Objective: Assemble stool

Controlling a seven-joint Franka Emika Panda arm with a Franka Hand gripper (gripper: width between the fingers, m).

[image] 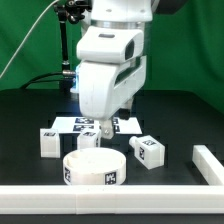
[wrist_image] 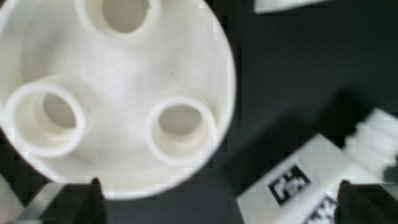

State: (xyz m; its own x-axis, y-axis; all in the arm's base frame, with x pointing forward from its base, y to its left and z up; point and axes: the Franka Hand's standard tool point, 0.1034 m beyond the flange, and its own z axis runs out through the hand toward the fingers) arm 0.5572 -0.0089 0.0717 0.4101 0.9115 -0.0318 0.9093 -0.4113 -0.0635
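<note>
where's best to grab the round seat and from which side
Probably the rim of the seat, from straight above: it lies flat, sockets up, so the wall between a socket and the outer edge can be pinched. Spanning it looks unlikely.

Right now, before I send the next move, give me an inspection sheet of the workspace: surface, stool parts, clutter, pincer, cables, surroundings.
Surface: black table, nothing spilled on the bare parts.
Job's things: round seat at the front, sockets facing up; left leg, middle leg and right leg lie loose behind it, none fitted.
Clutter: marker board behind the legs; white bar along the front edge.
Pincer: open, holding nothing, low above the table behind the seat.
Cables: thin cable at the exterior view's left, behind the table.
Surroundings: black stand and a plain backdrop.
</note>
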